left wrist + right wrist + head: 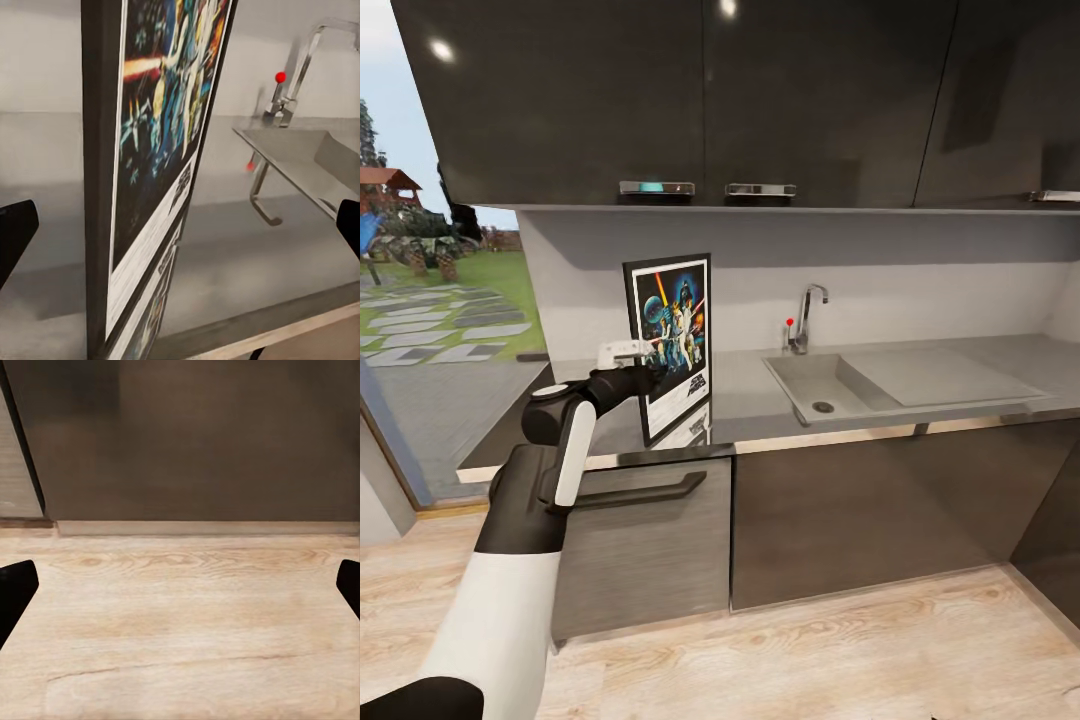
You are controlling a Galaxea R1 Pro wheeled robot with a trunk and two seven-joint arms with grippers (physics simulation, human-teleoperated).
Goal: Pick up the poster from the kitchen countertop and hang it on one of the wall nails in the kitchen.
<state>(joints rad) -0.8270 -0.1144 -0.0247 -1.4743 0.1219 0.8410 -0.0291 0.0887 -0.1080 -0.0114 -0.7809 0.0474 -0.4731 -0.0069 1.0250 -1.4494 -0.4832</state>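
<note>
Tall black-framed Star Wars poster [672, 343] upright near bench [960, 400] front-left edge. Left pincer [180, 225] spread wide, straddling frame edge, nothing clamped, lined up for side grasp. Right pincer [180, 585] wide open, empty, over floor.

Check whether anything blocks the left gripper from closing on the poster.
Nothing visible does. The poster stands upright on the kitchen countertop, its edge facing the open left gripper, between the fingertips with bare gaps either side. The sink and tap sit off to the side.
</note>
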